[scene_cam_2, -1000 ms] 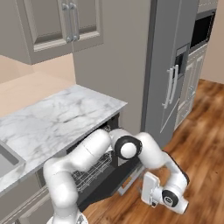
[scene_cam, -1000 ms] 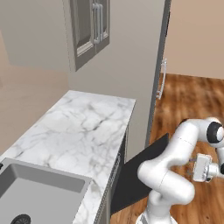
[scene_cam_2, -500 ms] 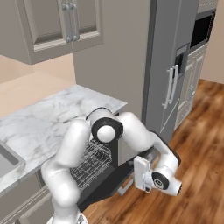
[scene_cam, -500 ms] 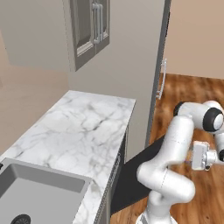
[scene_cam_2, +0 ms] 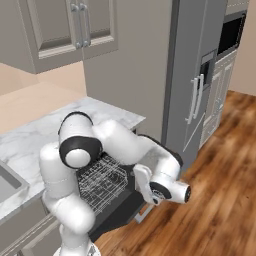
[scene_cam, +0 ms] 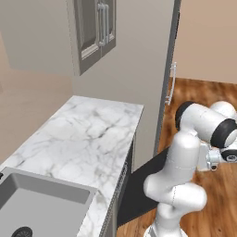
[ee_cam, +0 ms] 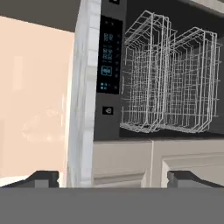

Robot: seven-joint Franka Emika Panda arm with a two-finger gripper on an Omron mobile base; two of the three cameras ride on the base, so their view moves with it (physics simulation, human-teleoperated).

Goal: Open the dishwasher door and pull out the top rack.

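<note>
In the left base view the arm's white body covers much of the dishwasher door [scene_cam: 139, 185], and only a dark slanting slab of it shows below the tabletop edge. In the right base view the forearm and hand hide the door's outer end, and the claw itself faces away, so its tips cannot be made out there. The hand view is rolled sideways. In it the claw [ee_cam: 113, 178] shows only as two dark tips at the bottom corners, spread wide apart with nothing between them.

The tabletop [scene_cam: 88, 143] is white marble with grey veins, and a grey sink [scene_cam: 41, 208] is sunk into its near end, cut off by the picture edge. Beige wall cabinets [scene_cam_2: 75, 30] hang above. A tall grey fridge [scene_cam_2: 197, 85] stands just beyond the tabletop, on a wooden floor [scene_cam_2: 220, 200].

The door hangs open, tilted down and outward. The top rack [scene_cam_2: 102, 182] sits inside the opening as a silver wire grid; in the hand view its wire baskets stand beside the dark control strip [ee_cam: 109, 57].

The arm bends up from the base, folds at the elbow and reaches down, with the hand held low in front of the open door.
</note>
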